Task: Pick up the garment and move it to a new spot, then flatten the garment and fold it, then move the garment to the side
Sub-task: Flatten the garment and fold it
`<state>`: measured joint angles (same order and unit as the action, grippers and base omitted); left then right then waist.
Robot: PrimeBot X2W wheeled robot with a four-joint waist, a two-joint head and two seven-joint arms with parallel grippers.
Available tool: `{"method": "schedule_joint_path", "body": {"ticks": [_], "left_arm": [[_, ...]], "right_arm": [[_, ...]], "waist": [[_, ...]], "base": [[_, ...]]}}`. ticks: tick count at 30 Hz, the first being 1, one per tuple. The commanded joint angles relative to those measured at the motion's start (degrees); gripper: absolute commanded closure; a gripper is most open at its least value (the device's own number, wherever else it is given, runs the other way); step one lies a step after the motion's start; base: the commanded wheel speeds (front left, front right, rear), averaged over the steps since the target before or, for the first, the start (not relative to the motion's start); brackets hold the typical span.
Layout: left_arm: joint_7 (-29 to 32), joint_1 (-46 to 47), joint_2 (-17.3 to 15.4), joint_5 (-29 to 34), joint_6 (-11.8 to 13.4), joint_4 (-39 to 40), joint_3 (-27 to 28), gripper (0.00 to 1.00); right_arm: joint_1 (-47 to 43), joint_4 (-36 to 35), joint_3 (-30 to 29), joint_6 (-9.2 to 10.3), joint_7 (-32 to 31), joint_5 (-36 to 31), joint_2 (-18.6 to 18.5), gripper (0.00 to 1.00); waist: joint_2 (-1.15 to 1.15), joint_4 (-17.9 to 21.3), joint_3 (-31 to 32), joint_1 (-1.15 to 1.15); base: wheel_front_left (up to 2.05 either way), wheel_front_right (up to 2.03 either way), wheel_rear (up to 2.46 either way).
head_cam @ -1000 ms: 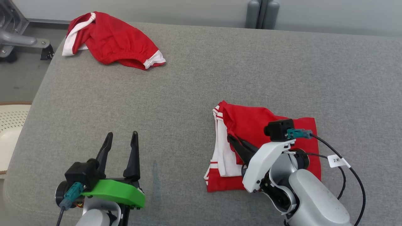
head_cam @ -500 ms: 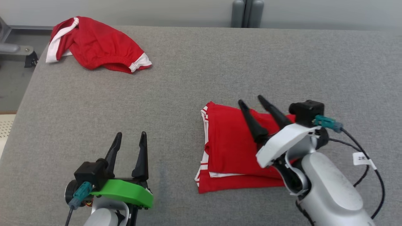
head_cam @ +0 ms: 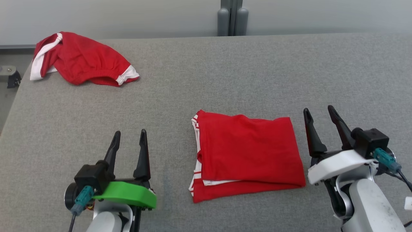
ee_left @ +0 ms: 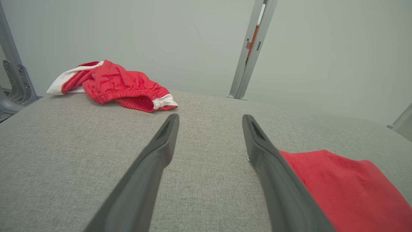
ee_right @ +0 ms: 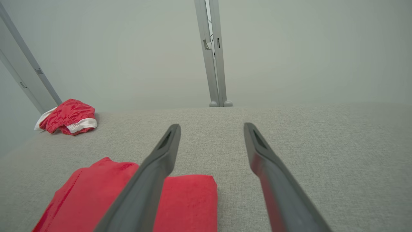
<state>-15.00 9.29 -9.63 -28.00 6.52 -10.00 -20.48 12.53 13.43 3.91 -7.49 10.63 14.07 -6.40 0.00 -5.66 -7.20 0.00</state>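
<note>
Spreading across most of the head view is a grey fabric-covered table, with a pale wall behind it. The folded red garment lies flat on the table right of centre, toward the near side. Its layers are stacked, and white-striped edges show along its left side and at its lower left corner. A second red garment, crumpled and trimmed in white, sits at the far left corner, well apart from the folded one. The right gripper stands just beside the folded garment's right edge without touching it, its two dark fingers spread wide with nothing between them. The left gripper is near the lower left, apart from the cloth, its fingers likewise spread and empty. In the right wrist view the folded garment lies low on the left, partly behind one finger. In the left wrist view it shows low on the right. A grey metal post rises past the table's far edge. A green mount caps the left wrist and a white mount the right, each with a teal connector. A small white tag hangs on the right arm's cable, cut off by the picture's edge, so any writing on it cannot be read.
</note>
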Motion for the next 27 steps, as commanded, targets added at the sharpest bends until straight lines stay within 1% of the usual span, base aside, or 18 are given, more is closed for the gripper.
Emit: {"method": "schedule_joint_path", "body": {"ticks": [1, 10, 19, 27], "left_arm": [[-0.2, -1.8, 0.5, 1.0, -0.4, -0.1, 0.9, 0.0], [-0.2, -7.3, 2.3, 4.8, -2.1, -0.5, 4.9, 0.0], [-0.2, -9.0, 3.6, 6.9, -3.9, -1.4, 7.3, 0.0], [-0.2, -8.9, 4.4, 8.5, -4.9, -2.0, 8.4, 0.0]], "right_arm": [[-1.7, -0.3, -0.9, 0.01, 1.0, -0.9, 0.1, 0.0], [-6.7, -0.5, -3.7, 0.01, 3.4, -2.8, 2.4, 0.0], [-8.7, -0.3, -2.8, 0.01, 3.7, -3.1, 3.2, 0.0], [-8.5, -0.4, -2.7, 0.01, 2.8, -2.9, 3.4, 0.0]], "waist": [[0.0, 0.7, 1.3, 0.0], [0.0, 1.4, 4.4, 0.0], [0.0, 1.7, 5.3, 0.0], [0.0, 1.6, 5.0, 0.0]], "base": [[0.0, 0.0, 0.0], [0.0, 0.0, 0.0], [0.0, 0.0, 0.0], [0.0, 0.0, 0.0]]}}
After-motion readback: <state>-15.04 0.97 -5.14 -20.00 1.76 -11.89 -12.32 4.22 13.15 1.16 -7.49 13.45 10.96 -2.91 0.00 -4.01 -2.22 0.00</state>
